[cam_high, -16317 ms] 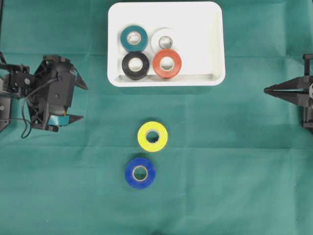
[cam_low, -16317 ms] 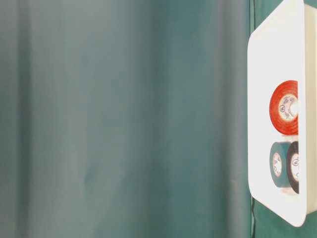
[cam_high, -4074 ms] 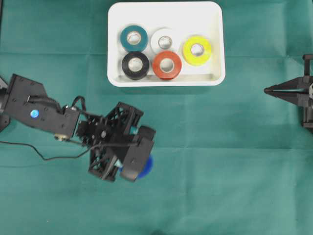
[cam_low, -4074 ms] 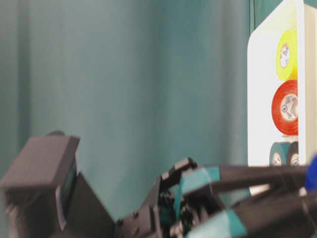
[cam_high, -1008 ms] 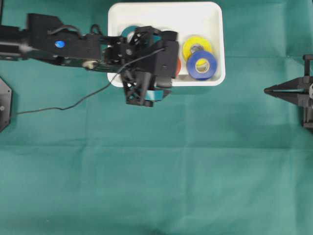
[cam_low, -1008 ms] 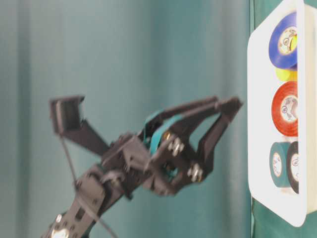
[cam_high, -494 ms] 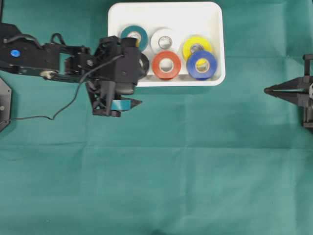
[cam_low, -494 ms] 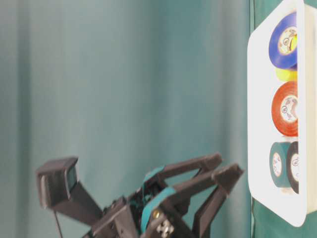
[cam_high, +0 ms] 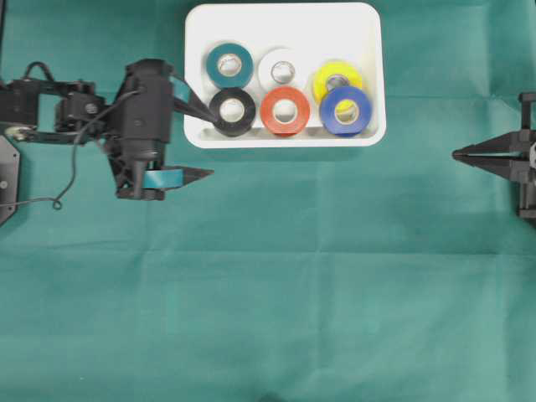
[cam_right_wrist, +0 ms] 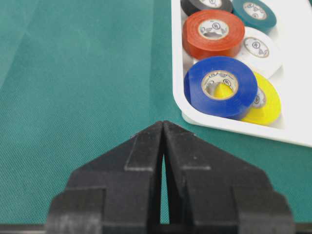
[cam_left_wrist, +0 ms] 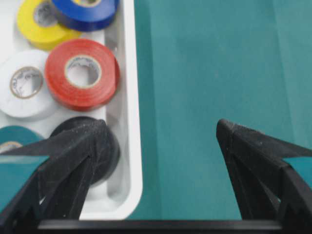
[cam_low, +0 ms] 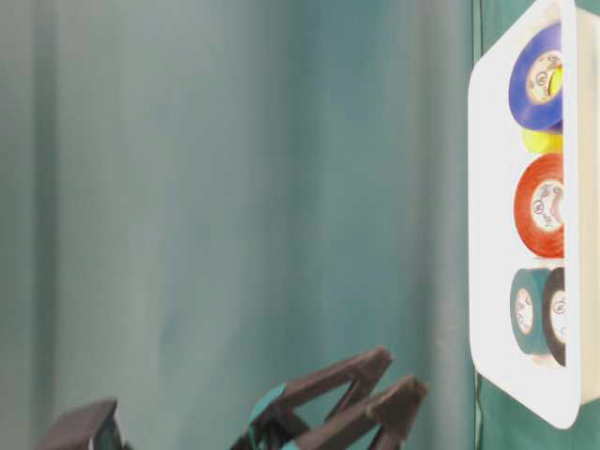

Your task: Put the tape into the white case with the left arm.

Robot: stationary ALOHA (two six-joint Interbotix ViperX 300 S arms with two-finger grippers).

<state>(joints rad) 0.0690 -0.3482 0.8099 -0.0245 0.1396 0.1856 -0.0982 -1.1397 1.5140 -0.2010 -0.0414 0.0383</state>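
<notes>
The white case [cam_high: 352,33] sits at the top middle and holds several tape rolls. The blue tape [cam_high: 346,110] lies inside it at the right, partly resting on the yellow roll [cam_high: 333,77]. My left gripper [cam_high: 213,149] hangs open and empty just left of the case's near left corner. One finger reaches over that corner by the black roll [cam_high: 232,111], the other is over the cloth. In the left wrist view the case rim [cam_left_wrist: 131,97] runs between the wide-apart fingers. My right gripper [cam_high: 456,155] rests shut at the right edge, holding nothing.
Red [cam_high: 286,110], white [cam_high: 280,67] and teal [cam_high: 229,65] rolls fill the case's left and middle. A green cloth [cam_high: 318,285] covers the table. The left arm's thin cable [cam_high: 63,197] loops over the cloth at the left.
The left arm has drawn back leftward from over the case, gripper open and empty throughout. The blue tape stays in the case. The right arm has not moved.
</notes>
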